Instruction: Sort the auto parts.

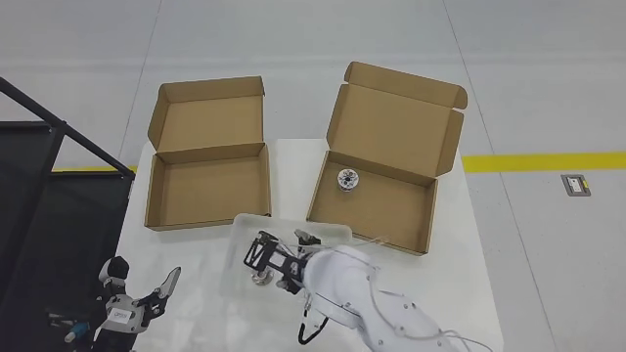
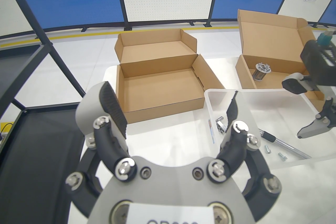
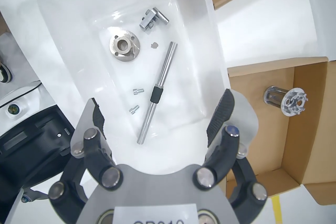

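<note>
A clear plastic bin [image 3: 60, 15] holds loose metal parts: a round flange [image 3: 124, 47], a clamp block [image 3: 152, 20], a long rod with a black sleeve [image 3: 157, 92] and two small screws [image 3: 137, 91]. My right gripper [image 3: 160, 104] hangs open above the bin, over the rod, holding nothing; from above it shows over the bin's middle. A finned metal hub [image 3: 287, 101] stands in the right cardboard box [image 1: 391, 217]. My left gripper [image 2: 170, 96] is open and empty at the table's near left corner [image 1: 145, 276], short of the left box [image 2: 157, 83].
The left cardboard box [image 1: 208, 191] has nothing in it, and both boxes have their lids folded back. A black metal rack [image 1: 39, 205] stands beside the table's left edge. The bin's corner lies right against the left box.
</note>
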Robot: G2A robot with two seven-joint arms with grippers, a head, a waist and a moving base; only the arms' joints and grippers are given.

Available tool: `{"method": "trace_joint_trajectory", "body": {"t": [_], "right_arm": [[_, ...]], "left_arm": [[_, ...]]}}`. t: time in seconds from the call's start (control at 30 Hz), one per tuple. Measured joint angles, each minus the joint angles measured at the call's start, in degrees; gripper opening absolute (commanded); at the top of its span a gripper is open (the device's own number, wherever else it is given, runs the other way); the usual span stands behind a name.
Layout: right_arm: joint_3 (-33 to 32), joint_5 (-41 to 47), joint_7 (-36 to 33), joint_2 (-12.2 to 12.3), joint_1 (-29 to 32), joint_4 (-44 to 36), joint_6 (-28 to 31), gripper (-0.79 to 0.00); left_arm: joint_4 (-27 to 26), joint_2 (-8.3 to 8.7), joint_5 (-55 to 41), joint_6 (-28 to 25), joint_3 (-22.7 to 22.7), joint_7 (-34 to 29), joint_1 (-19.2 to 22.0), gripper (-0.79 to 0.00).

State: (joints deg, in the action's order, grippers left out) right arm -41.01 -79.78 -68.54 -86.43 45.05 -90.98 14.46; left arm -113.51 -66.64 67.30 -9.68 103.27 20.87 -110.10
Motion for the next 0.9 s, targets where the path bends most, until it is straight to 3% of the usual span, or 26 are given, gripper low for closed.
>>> {"method": "trace_joint_trajectory", "body": {"t": [0.03,0.13,0.9], "right_arm": [[0.5,-0.2,-0.3,-0.2,-0.3,0.7,-0.8,-0.172],[1.6,-0.4,-0.4,-1.0,-1.0,3.1,-3.3,-0.382],[6.7,3.8,-0.6,-7.6,-8.2,26.0,-12.6,-0.416]], "left_arm": [[0.0,0.00,0.0,0.0,0.0,0.0,0.0,0.000],[0.0,0.00,0.0,0.0,0.0,0.0,0.0,0.000],[0.0,0.00,0.0,0.0,0.0,0.0,0.0,0.000]]}}
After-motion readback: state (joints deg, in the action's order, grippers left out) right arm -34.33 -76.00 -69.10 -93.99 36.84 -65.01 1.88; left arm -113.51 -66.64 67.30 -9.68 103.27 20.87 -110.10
